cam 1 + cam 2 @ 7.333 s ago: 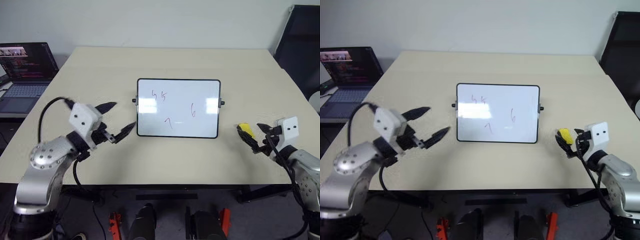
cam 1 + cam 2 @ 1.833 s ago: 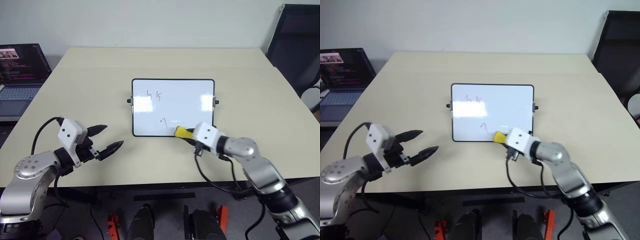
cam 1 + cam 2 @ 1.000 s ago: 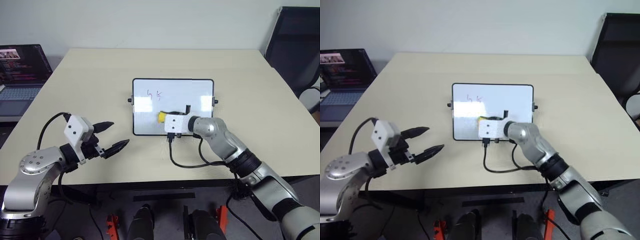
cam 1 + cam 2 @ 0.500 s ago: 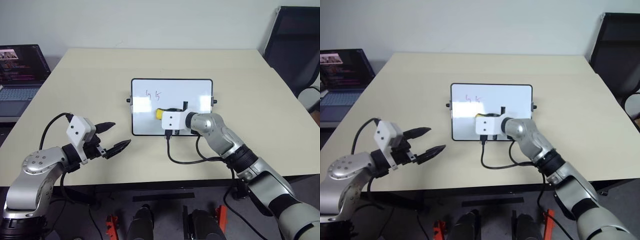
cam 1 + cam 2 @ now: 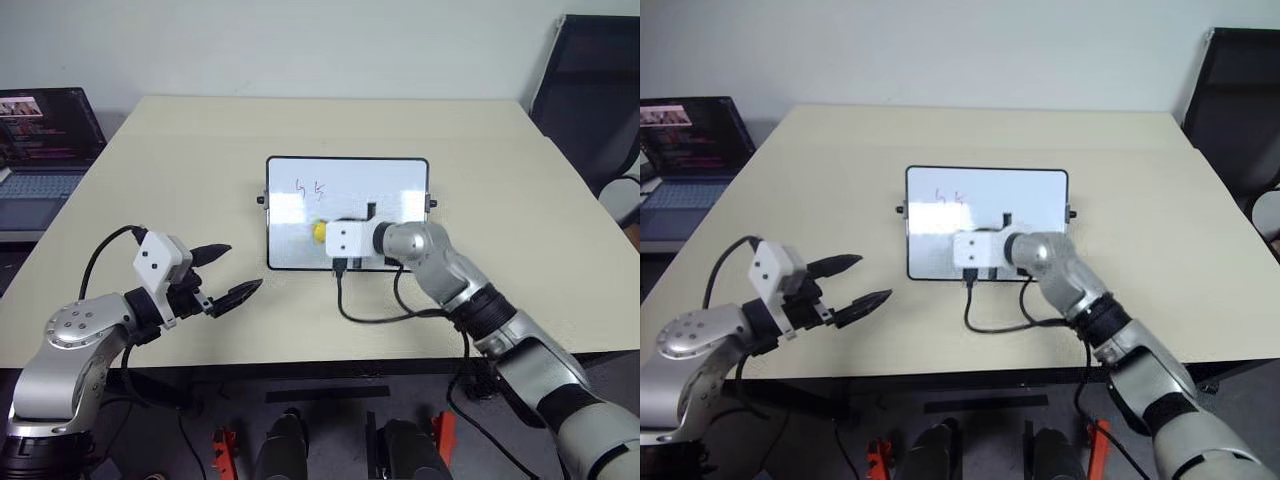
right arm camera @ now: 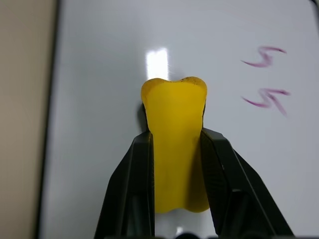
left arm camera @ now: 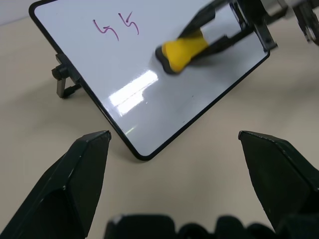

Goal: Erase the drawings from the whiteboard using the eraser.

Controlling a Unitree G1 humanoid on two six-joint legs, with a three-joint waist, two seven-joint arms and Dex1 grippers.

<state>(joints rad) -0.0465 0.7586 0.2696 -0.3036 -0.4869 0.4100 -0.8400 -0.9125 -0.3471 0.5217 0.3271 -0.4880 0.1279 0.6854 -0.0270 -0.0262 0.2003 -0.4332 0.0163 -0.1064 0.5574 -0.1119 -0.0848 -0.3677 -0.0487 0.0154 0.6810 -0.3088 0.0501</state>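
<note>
The whiteboard [image 5: 390, 180] stands propped at the middle of the table. Two small red drawings [image 5: 310, 187] sit near its upper left corner. My right gripper [image 5: 326, 232] is shut on the yellow eraser [image 5: 319, 231], which rests against the board's lower middle, below those marks. In the right wrist view the eraser [image 6: 175, 139] is pinched between both black fingers [image 6: 134, 179], with the drawings [image 6: 264, 74] off to one side. My left gripper [image 5: 243, 266] hangs open and holds nothing, over the table left of the board. The left wrist view looks across at the eraser [image 7: 183, 51].
An open laptop [image 5: 45, 140] sits on a side desk at far left. A black chair [image 5: 590, 90] stands at far right. A black cable [image 5: 370, 315] loops from my right wrist onto the table [image 5: 300, 120] in front of the board.
My right gripper carried the eraser from the table's right side onto the board; the red mark at the right and the tick lower down are gone. In the last second it kept moving in small wipes.
</note>
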